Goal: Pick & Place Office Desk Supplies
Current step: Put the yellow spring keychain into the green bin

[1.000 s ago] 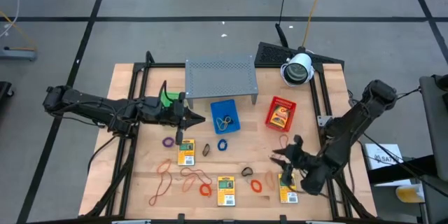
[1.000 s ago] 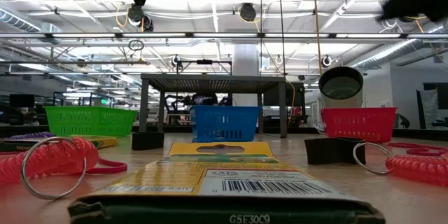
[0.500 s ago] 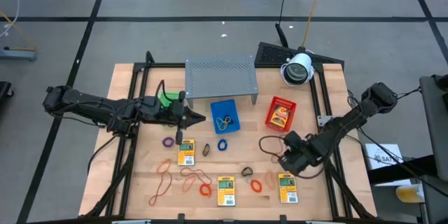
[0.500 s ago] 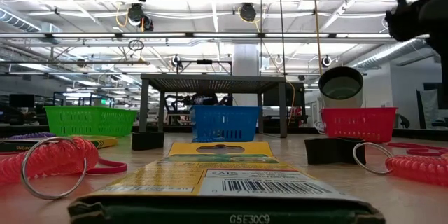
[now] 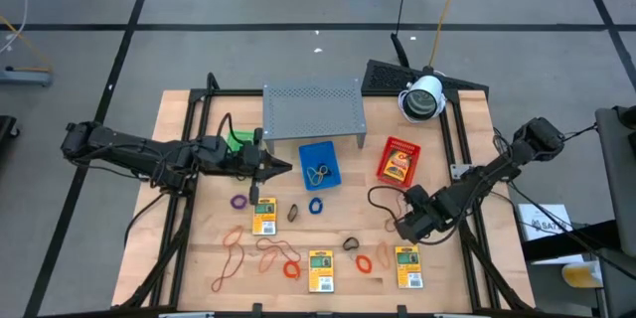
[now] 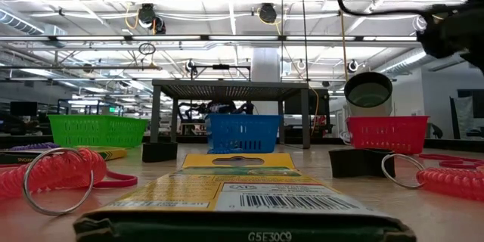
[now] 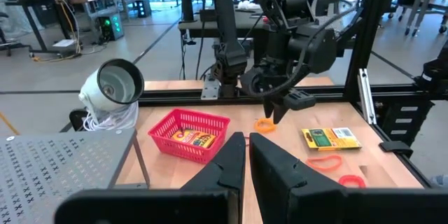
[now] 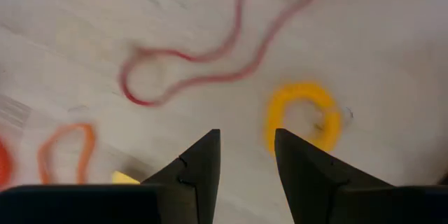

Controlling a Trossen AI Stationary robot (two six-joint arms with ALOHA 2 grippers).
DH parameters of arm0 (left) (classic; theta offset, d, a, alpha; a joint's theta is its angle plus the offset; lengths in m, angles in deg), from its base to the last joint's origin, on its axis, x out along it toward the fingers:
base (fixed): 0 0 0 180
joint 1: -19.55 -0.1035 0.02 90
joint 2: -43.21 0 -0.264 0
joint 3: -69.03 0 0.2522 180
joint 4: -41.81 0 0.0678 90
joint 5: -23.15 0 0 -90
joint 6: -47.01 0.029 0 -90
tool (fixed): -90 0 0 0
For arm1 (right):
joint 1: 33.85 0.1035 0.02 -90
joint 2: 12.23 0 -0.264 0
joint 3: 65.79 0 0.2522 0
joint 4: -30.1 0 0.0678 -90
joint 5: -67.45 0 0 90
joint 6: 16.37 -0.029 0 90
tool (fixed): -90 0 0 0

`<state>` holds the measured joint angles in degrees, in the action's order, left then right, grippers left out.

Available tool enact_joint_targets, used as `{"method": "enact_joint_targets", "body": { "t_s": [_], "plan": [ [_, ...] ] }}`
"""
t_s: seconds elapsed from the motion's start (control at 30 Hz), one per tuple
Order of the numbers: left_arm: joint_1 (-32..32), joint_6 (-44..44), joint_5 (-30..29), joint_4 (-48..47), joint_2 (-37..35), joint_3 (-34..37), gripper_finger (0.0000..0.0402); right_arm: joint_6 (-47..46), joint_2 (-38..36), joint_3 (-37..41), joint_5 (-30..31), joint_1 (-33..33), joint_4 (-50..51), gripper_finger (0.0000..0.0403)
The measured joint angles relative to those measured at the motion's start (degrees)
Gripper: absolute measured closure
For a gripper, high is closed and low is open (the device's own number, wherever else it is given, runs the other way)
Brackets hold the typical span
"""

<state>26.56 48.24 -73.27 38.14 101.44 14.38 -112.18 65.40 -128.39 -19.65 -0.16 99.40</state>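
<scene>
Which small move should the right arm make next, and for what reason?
Probably lower the right end effector onto the yellow ring. Its fingers stand apart and empty above the table, and the ring lies just ahead of them, beside a red rubber-band loop.

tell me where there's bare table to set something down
Bare wood lies along the left edge, between the purple ring and the table's frame, and between the blue and red trays. The front strip is crowded: yellow packets, rubber bands, coloured rings, the right gripper.
</scene>
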Motion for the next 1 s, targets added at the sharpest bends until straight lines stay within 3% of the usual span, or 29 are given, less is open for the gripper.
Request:
{"method": "enact_joint_targets", "body": {
  "t_s": [0.17,0.33,0.6,0.7,0.83,1.0],
  "plan": [
    [0.0,-0.28,0.0,0.0,-0.01,0.0,0.0369,-1.31,0.0,5.92,-6.04,0.02,-2.54,0.0277],
    [0.0,-0.52,0.02,0.0,-0.01,0.0,0.0369,-2.55,-0.32,11.65,-9.35,0.02,-11.81,0.0277],
    [0.0,-0.69,0.15,0.0,-0.01,0.0,0.0369,-2.67,-0.22,13.29,-9.45,0.04,-14.76,0.028],
    [0.0,-0.69,0.15,0.0,-0.01,0.0,0.0369,-2.95,-0.22,13.33,-9.47,0.04,-14.57,0.0307],
    [0.0,-0.68,0.15,0.0,0.0,0.0,0.0369,-2.25,-0.26,13.38,-10.1,0.04,-14.59,0.0384],
    [0.0,-0.67,0.15,0.0,-0.01,0.0,0.0369,-0.69,-2.04,12.77,-11.3,-0.02,-14.82,0.0396]
  ]
}}
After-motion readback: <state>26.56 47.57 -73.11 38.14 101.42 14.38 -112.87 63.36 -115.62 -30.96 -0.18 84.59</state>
